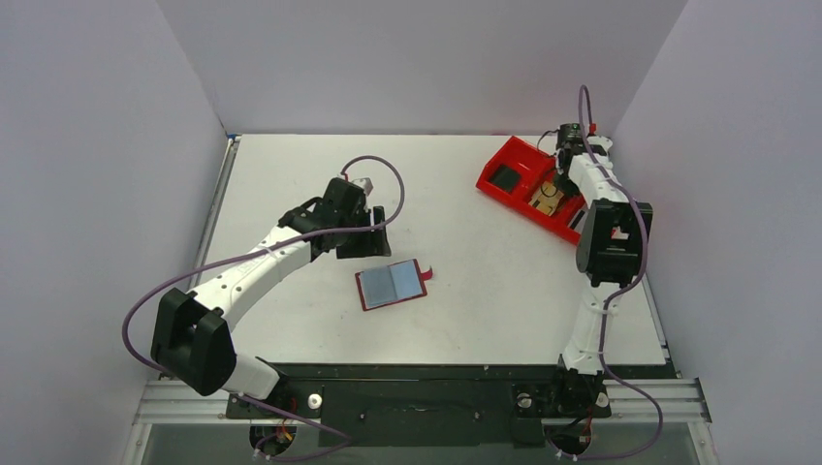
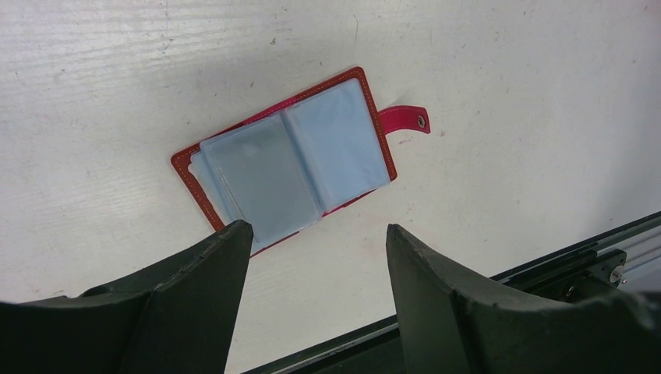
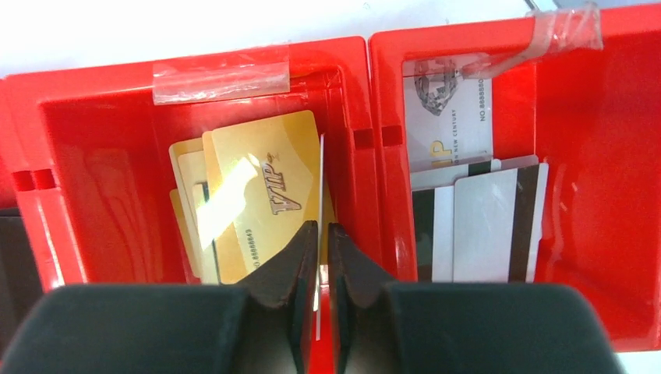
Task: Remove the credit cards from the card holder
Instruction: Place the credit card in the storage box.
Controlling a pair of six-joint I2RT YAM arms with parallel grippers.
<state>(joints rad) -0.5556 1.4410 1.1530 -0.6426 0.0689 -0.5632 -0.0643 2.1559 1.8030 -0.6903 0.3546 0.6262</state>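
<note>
Looking part-done — right gripper pinches thin white card over red plastic bin; left gripper gapes nr centre-frame dark-red card holder, blue-grey sleeves inside, no cards seen.

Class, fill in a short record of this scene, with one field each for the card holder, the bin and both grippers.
card holder: lying open on the table, strap out to one side, pale sleeves showing
left gripper: open, near the holder, holding nothing
red bin: gold cards in one compartment, white striped cards in the next
right gripper: shut on a thin card, held edge-on over the gold cards' compartment
</note>
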